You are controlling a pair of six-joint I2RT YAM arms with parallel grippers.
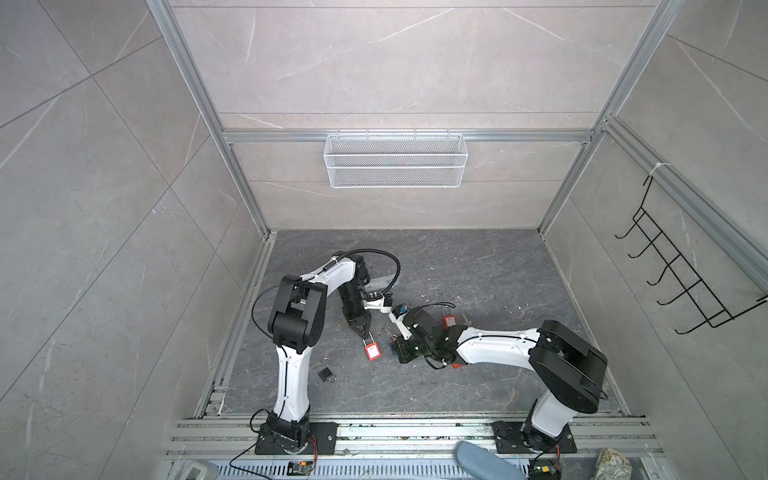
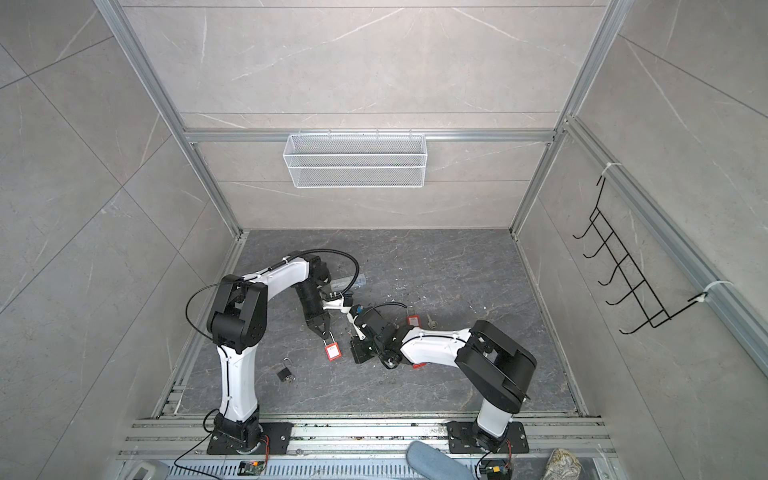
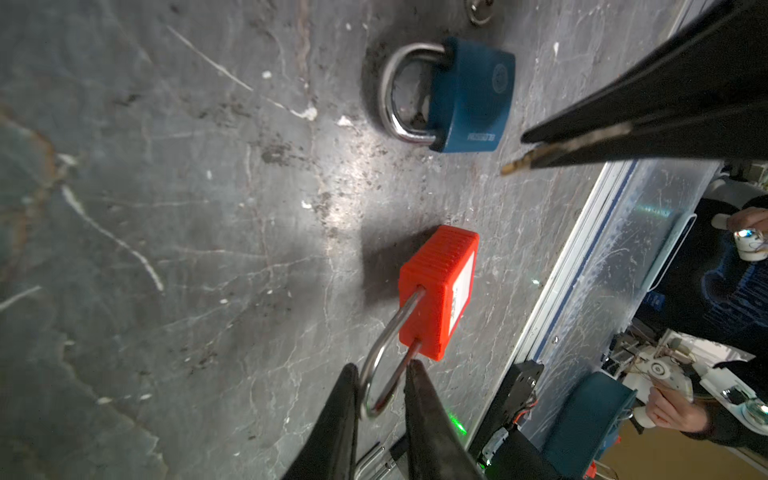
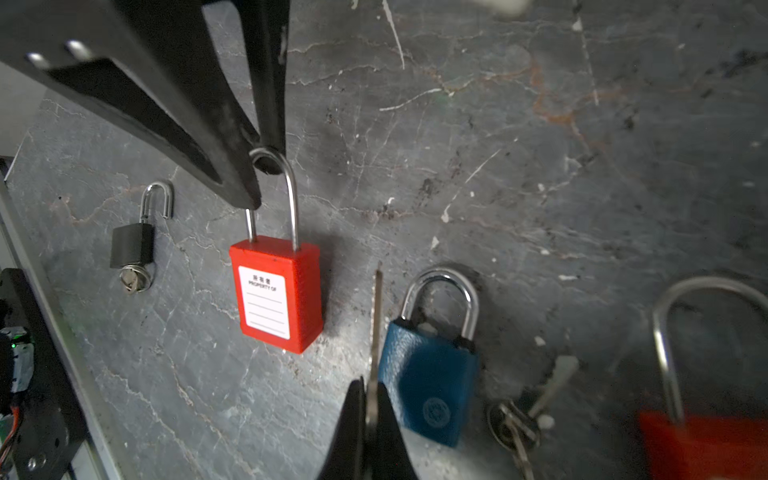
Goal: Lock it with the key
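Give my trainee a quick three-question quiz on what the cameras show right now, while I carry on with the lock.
1. True or false: the right hand is closed on a key.
2. Fill in: the left hand is at the ___ of the red padlock.
3. Which padlock's shackle stands open? A the red padlock; B the blue padlock; C the black padlock.

Key: 1 true; 2 shackle; 3 C.

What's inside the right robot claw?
A key: its thin blade sticks out of the right gripper, beside the blue lock. The key's head is hidden between the fingers.
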